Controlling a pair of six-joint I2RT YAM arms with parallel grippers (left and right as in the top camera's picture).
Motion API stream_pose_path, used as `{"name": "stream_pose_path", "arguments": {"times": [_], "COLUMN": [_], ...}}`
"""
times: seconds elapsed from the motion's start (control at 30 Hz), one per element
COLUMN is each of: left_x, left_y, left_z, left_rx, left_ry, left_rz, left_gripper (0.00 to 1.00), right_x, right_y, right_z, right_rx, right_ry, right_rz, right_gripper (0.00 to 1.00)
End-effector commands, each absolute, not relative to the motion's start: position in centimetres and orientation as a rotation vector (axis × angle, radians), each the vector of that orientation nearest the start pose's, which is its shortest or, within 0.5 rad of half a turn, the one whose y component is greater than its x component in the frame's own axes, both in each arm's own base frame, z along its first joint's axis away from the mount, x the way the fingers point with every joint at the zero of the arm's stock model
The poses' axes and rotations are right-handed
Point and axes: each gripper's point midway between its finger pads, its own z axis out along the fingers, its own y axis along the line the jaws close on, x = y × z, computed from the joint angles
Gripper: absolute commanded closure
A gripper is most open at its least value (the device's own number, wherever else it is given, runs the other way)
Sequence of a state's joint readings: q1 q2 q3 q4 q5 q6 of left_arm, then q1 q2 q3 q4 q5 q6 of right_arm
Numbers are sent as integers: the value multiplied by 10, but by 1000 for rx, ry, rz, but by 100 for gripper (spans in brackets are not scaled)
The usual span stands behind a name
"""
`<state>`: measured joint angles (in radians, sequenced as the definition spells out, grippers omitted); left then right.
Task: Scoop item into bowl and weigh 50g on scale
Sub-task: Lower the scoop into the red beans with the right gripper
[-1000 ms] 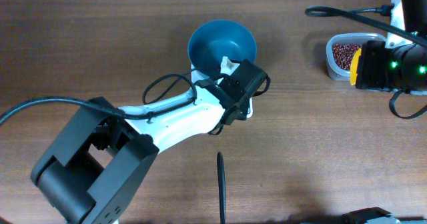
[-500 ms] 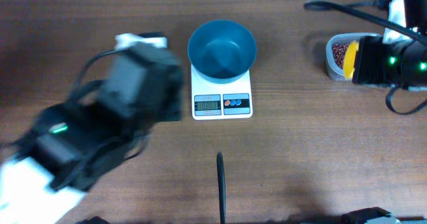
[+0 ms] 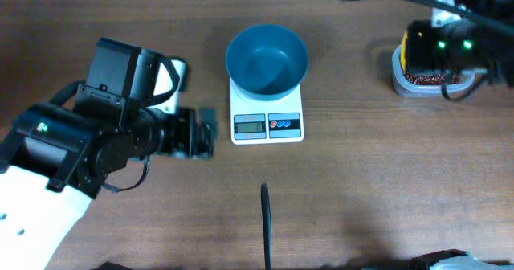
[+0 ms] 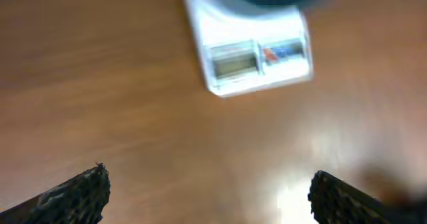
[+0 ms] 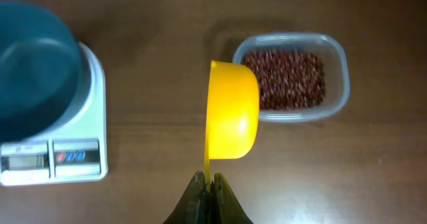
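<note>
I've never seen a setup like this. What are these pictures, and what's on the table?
Two robot arms work at a wooden table. One picture looks down from above; the others come from a camera on each wrist. A teal bowl sits on a white scale. A clear tub holds red-brown beans. The left arm's fingers are open and empty; the right arm's fingers pinch the handle of a yellow scoop near the tub.

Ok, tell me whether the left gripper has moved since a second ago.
Yes. The left gripper was over the front of the scale; it has swung left and now sits off its left edge.
</note>
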<state>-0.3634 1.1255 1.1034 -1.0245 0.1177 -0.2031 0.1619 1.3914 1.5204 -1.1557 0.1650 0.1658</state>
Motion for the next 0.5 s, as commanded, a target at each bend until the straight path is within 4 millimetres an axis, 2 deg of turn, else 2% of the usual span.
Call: {"name": "stream_pose_path", "arguments": {"times": [0.0,0.1,0.17,0.2,0.23,0.27,0.33,0.4,0.47], "left_x": [237,225,229,232,229,232,222,222,211], "left_y": [-134,-124,-99,-77,-77,-85,-111,-113,-123], "left_z": [213,236,243,239,238,241,250,263,274], "left_rx": [801,845,775,730,669,690,1053,1133,1284], "left_ry": [2502,2521,2557,2592,2622,2593,2425,2340,2216], "left_rz": [-381,-352,-211,-51,-74,-120,-264,-296,-388], "left_gripper": [1,1,1,1,1,1,1,1,1], "right_x": [355,371,377,377,377,377,377,375,374], "right_y": [23,21,15,12,8,2,-5,-5,-4], "right_z": [260,270,274,274,274,274,273,271,272], "right_rx": [75,95,123,132,148,170,197,174,153], "right_ry": [2527,2452,2426,2427,2430,2430,2432,2449,2448], "right_rz": [-115,-100,-79,-52,-36,-26,3,30,24], "right_gripper": [96,96,96,96,96,96,96,96,96]}}
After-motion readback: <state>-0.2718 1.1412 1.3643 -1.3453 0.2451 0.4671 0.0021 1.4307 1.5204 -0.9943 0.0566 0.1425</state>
